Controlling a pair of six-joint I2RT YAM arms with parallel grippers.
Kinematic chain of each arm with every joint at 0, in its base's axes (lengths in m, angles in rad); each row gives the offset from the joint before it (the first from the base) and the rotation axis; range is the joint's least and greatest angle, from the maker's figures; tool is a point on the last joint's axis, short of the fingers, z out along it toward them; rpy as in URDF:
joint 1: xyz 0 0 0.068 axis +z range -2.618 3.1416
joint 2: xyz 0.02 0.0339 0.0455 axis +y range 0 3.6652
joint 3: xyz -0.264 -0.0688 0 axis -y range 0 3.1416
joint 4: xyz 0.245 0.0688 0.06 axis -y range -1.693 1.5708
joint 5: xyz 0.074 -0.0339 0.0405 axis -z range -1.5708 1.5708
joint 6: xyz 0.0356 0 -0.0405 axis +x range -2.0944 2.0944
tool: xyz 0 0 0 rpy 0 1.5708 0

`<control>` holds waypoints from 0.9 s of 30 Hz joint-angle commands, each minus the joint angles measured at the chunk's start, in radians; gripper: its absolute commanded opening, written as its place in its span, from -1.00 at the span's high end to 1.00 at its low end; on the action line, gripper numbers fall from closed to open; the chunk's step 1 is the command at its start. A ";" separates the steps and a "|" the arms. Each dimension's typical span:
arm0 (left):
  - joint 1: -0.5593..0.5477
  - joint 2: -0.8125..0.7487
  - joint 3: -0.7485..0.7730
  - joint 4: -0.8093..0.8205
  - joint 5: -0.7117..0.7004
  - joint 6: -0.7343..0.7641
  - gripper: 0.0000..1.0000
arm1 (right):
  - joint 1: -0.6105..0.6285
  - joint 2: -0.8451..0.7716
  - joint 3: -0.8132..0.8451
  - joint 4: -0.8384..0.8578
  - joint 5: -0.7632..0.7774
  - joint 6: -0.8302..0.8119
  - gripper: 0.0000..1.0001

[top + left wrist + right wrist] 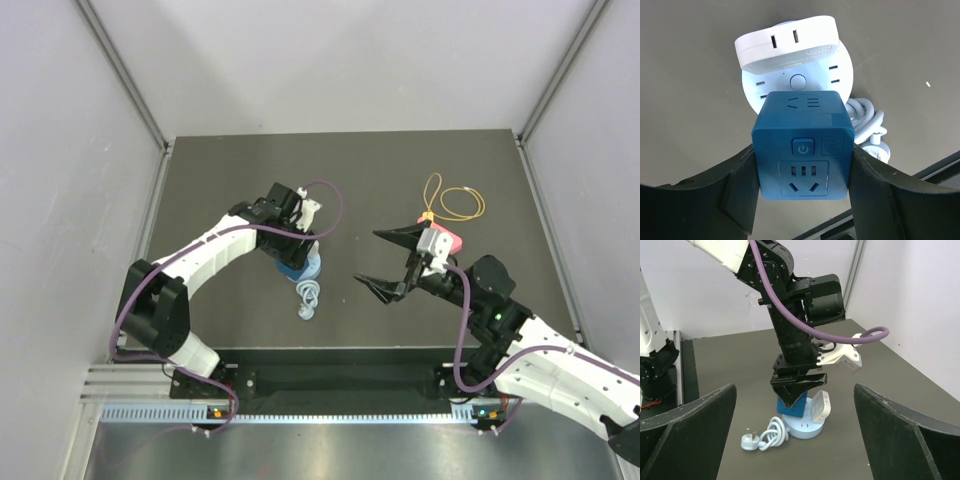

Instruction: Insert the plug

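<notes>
My left gripper is shut on a dark blue cube adapter with a power button and socket holes on its face. It holds the cube upright on or just above a round pale blue socket base; I cannot tell whether it is seated. A white flat adapter stands in the far side of that base. The base's white cord lies coiled beside it, ending in a loose plug. My right gripper is open and empty, to the right of the base and facing it, with both fingers wide apart.
A yellow wire loop with a pink-red piece lies at the back right of the dark mat. A black rail runs along the near edge. Grey walls enclose three sides.
</notes>
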 commanded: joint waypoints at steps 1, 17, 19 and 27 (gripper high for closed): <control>0.003 -0.030 -0.028 0.038 0.048 0.015 1.00 | 0.013 0.003 0.060 0.050 -0.012 0.023 -0.99; 0.003 -0.025 -0.056 0.068 0.047 -0.011 1.00 | 0.015 -0.004 0.055 0.043 -0.003 0.012 -0.99; 0.003 -0.031 -0.054 0.069 0.054 -0.016 1.00 | 0.015 -0.005 0.054 0.043 -0.003 0.011 -0.99; 0.000 -0.040 -0.024 0.060 0.058 -0.036 1.00 | 0.015 0.003 0.055 0.049 -0.007 0.006 -0.99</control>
